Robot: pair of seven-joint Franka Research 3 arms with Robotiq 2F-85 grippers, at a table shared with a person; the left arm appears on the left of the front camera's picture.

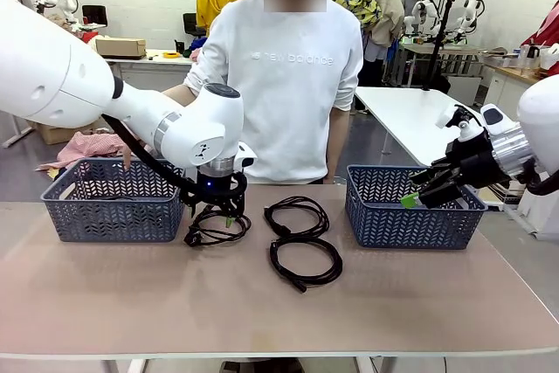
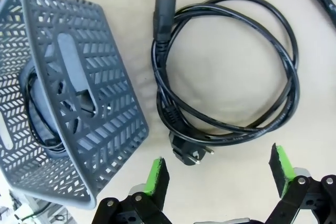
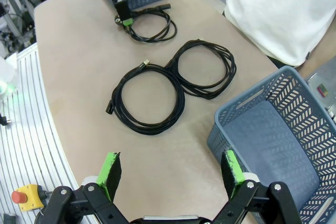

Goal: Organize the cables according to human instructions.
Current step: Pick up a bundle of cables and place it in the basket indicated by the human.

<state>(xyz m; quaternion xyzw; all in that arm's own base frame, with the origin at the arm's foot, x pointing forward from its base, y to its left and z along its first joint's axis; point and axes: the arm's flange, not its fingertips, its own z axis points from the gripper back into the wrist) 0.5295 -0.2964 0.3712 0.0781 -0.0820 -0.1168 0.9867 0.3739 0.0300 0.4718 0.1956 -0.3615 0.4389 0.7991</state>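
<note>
Three cables lie loose on the tan table: one coil [image 1: 217, 229] beside the left basket, one [image 1: 297, 214] in the middle, one [image 1: 306, 261] nearer me. My left gripper [image 1: 218, 214] hangs open just above the first coil [image 2: 226, 72], its green pads [image 2: 156, 177] straddling the plug end [image 2: 191, 153] without touching. Another cable [image 2: 42, 114] lies inside the left basket [image 2: 94, 77]. My right gripper [image 1: 428, 194] is open and holds nothing, hovering over the right basket; off to its side I see the near coil [image 3: 149, 100] and middle coil [image 3: 205, 69].
Two grey-blue lattice baskets stand on the table, left [image 1: 105, 203] and right [image 1: 410, 211]; the right one [image 3: 278, 140] looks bare inside. A person in a white sweatshirt [image 1: 288, 76] stands at the far edge, one hand [image 1: 127, 156] by the left basket.
</note>
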